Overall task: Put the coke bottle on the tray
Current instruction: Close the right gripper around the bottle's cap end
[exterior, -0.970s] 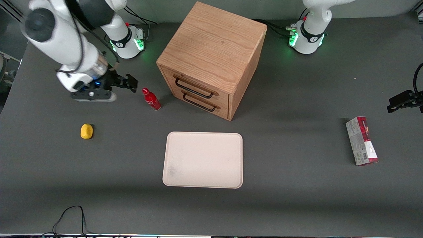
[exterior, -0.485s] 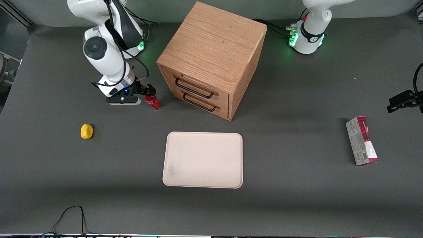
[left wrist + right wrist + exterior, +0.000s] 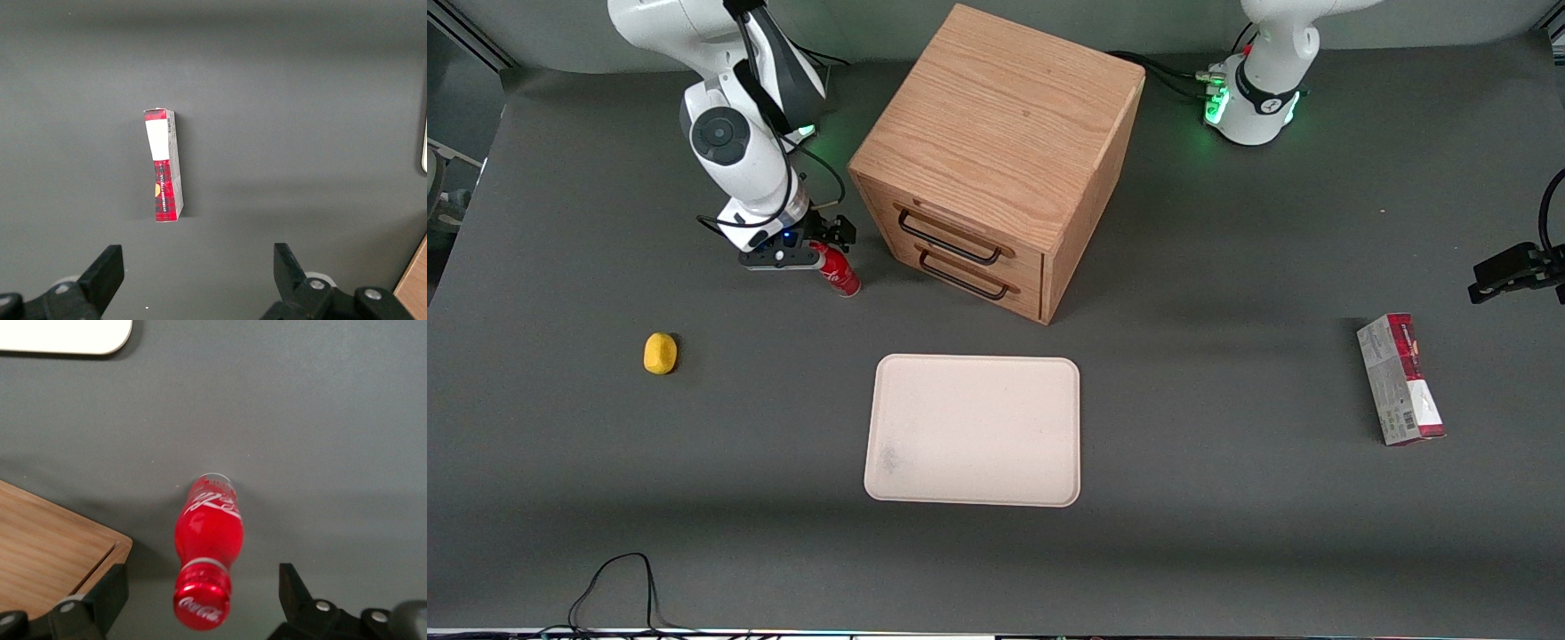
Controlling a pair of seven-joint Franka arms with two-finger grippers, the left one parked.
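The coke bottle stands upright on the dark table, its red cap uppermost and the white script logo showing on its glossy body. It sits just beside the wooden drawer cabinet, toward the working arm's end of the table, and farther from the front camera than the tray — the two are well apart.

The gripper hangs directly over the bottle's top. In the right wrist view its fingers are spread wide, one on either side of the cap with clear gaps between, touching nothing.

The tray lies flat and bare near the middle of the table, in front of the cabinet's two drawers, a faint grey smudge near one corner.

A small yellow object rests on the table near the working arm's end, apart from the bottle. A red-and-grey carton lies toward the parked arm's end — well away from everything else.
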